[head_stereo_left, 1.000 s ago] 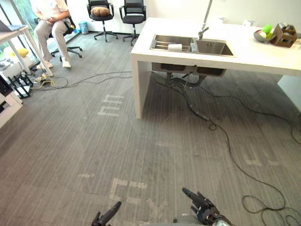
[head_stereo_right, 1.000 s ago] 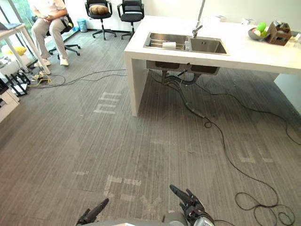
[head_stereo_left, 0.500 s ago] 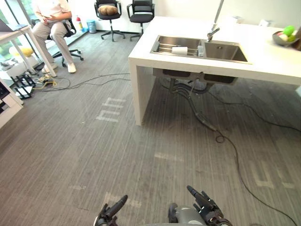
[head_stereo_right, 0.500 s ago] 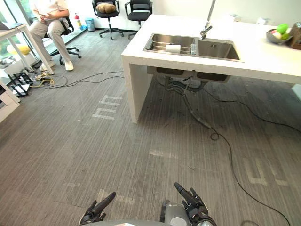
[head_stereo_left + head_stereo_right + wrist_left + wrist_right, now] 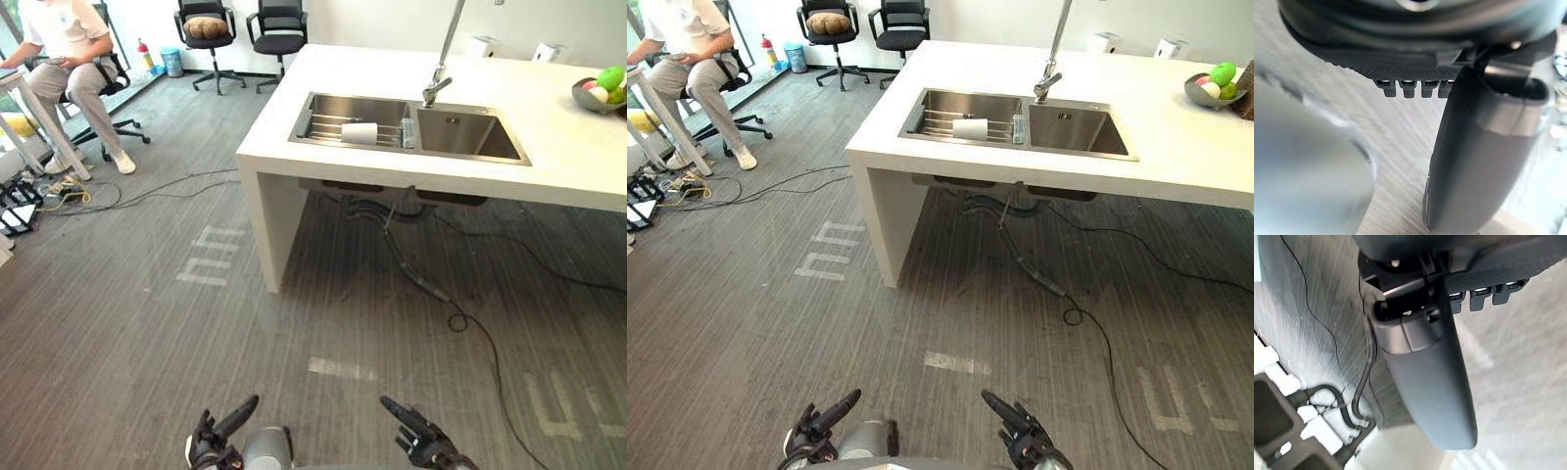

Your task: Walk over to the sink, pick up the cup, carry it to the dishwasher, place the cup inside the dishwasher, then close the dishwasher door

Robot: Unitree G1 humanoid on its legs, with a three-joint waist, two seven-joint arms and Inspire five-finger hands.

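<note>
Left eye view: cup [image 5: 360,133] in sink [image 5: 468,138]

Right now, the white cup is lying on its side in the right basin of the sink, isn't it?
Not quite: the white cup is lying on its side in the left basin of the sink, on the wire rack, as the left eye view shows.

Picture edges crop the seated person [image 5: 61,44] and the fruit bowl [image 5: 591,102].
</note>
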